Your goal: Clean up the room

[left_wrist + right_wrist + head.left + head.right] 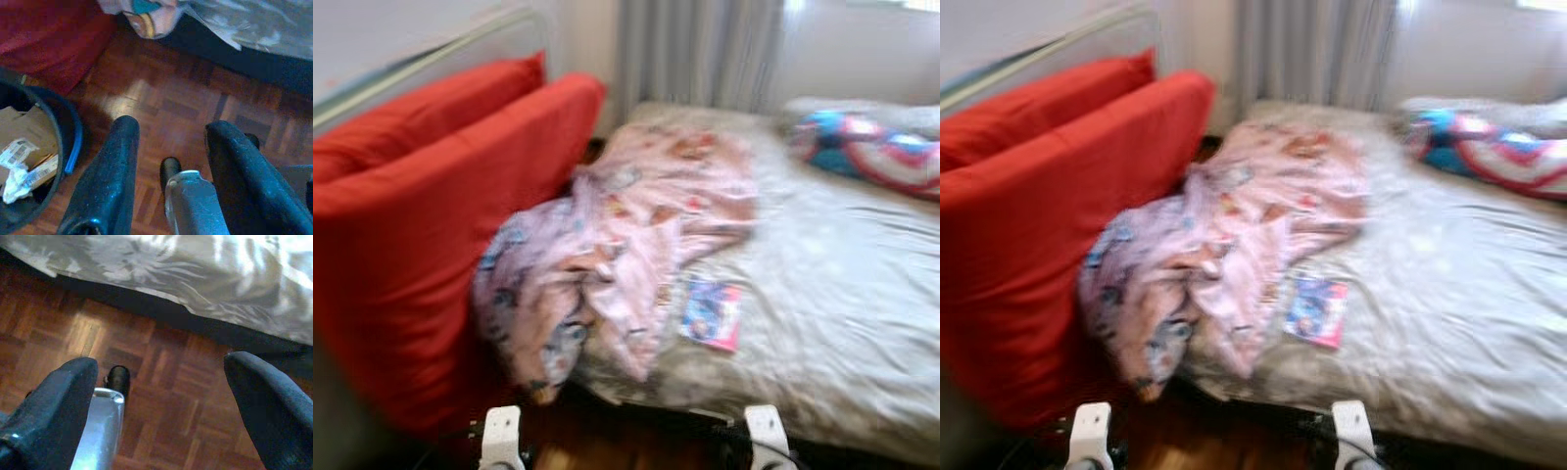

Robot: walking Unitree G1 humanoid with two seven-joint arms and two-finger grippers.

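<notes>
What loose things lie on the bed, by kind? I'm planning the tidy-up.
Crumpled pink blanket: 1
Small book or packet: 1
Patterned pillows, blue and red: 1
Grey pillow: 1
Total: 4

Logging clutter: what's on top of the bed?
On the bed: a crumpled pink blanket hanging over the near edge, a small book beside it, and a colourful pillow and a grey one at the far end. Whatever lies beneath the blanket is covered.

Both arms hang low. The left pincer point(168, 152) points down with its two black fingers point(110, 181) spread apart — nothing between them. The right pincer point(166, 396) also points down, fingers point(58, 406) wide apart — nothing held.
</notes>
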